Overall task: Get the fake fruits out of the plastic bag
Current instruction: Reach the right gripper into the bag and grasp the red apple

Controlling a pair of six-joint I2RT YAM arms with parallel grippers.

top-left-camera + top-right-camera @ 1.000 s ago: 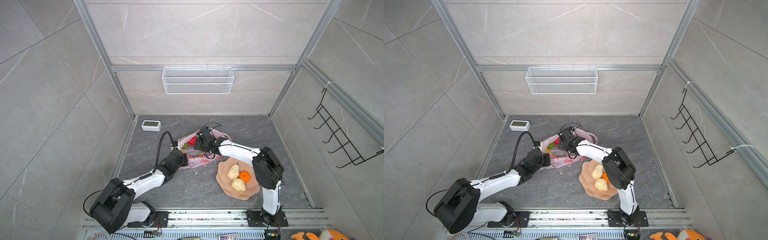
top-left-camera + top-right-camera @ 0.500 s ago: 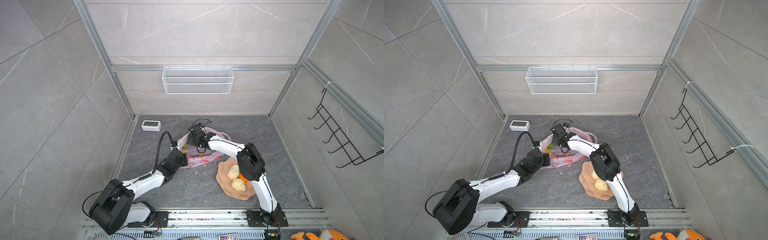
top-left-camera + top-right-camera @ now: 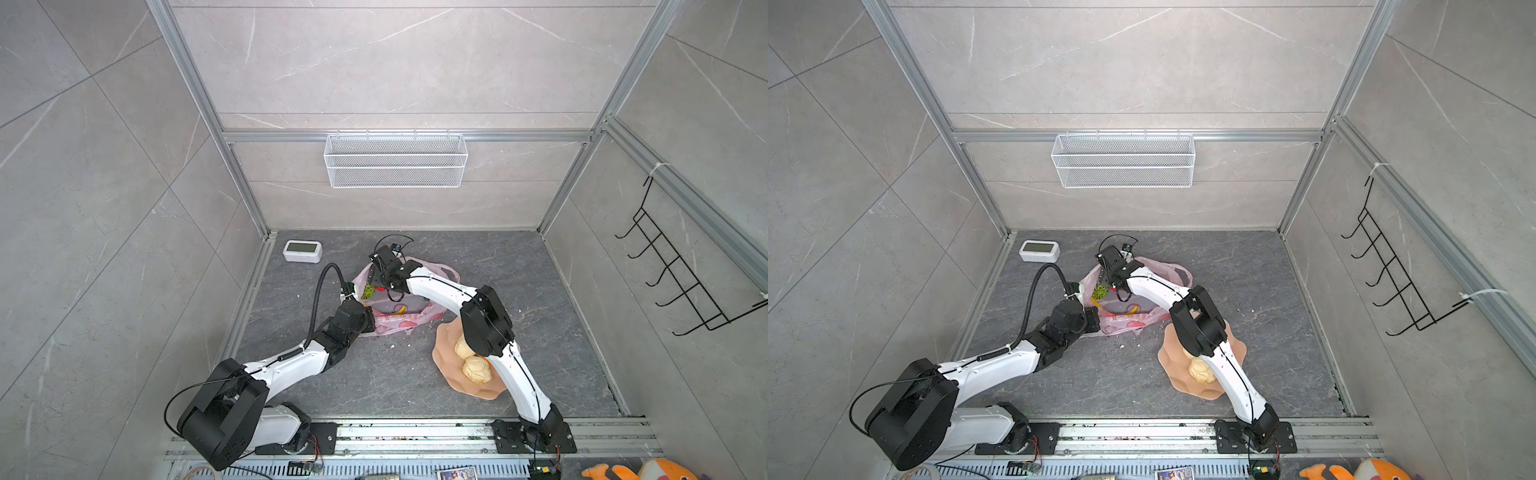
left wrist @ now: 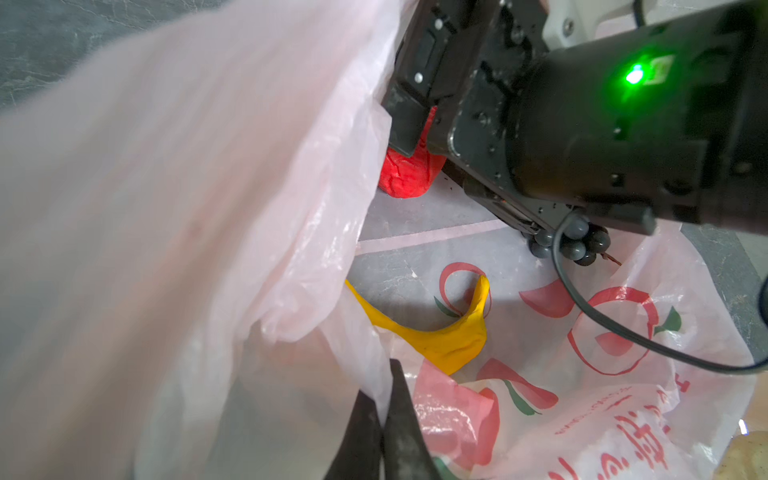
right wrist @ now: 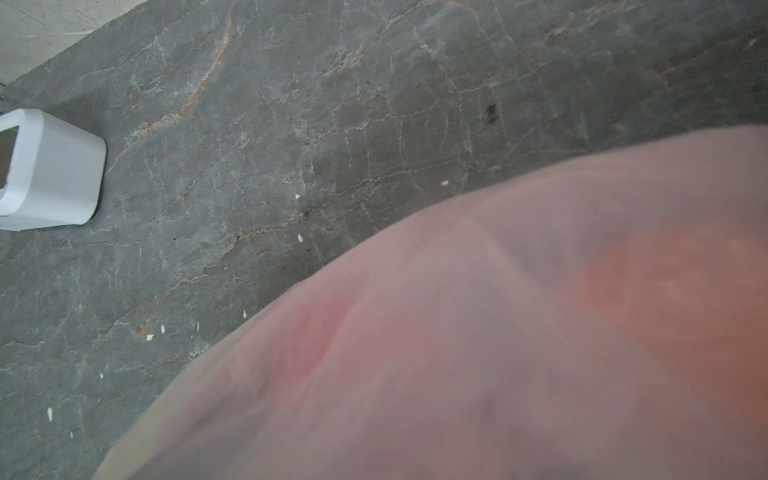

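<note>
Right wrist view: the bag (image 5: 498, 332) spreads across much of the frame as a pink blur, and the frame edge cuts the white device (image 5: 50, 170). Left wrist view: the right gripper (image 4: 417, 143) covers part of the apple (image 4: 405, 178) and the grapes (image 4: 577, 245). You cannot read how its jaws stand. A bag fold hides one end of the banana (image 4: 440, 336). In both top views the right arm (image 3: 486, 320) (image 3: 1198, 322) covers part of the dish (image 3: 444, 357) (image 3: 1169, 357).

Thin, translucent, crinkly plastic bag (image 4: 623, 415), matt yellow banana (image 4: 440, 340), veined stone-look floor (image 5: 291, 124).
</note>
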